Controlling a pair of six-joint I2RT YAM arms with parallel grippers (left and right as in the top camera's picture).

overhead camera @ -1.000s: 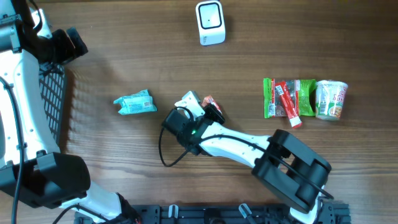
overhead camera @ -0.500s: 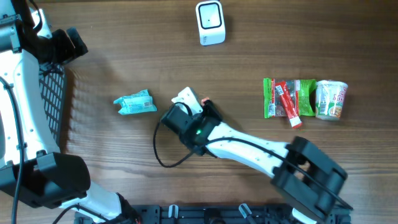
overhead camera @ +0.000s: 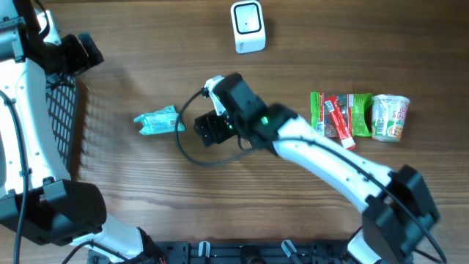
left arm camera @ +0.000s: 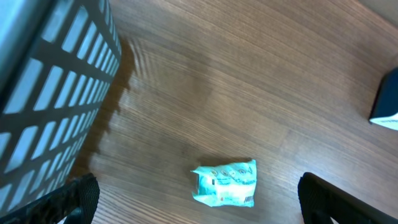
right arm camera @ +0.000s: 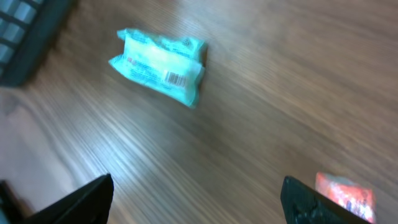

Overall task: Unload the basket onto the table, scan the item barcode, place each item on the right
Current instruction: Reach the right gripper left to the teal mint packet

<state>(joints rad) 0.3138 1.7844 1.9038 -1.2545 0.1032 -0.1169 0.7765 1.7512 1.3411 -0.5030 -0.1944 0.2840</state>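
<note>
Right tool (right arm camera: 199, 208) shifted toward teal packet (right arm camera: 158, 65), released, empty; barcode (right arm camera: 177, 78) showing; left tool (left arm camera: 202, 211) released.

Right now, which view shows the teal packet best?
Right wrist: the teal packet is largest there, with its barcode visible. Left wrist shows it whole, with no code legible; overhead shows it small.
</note>
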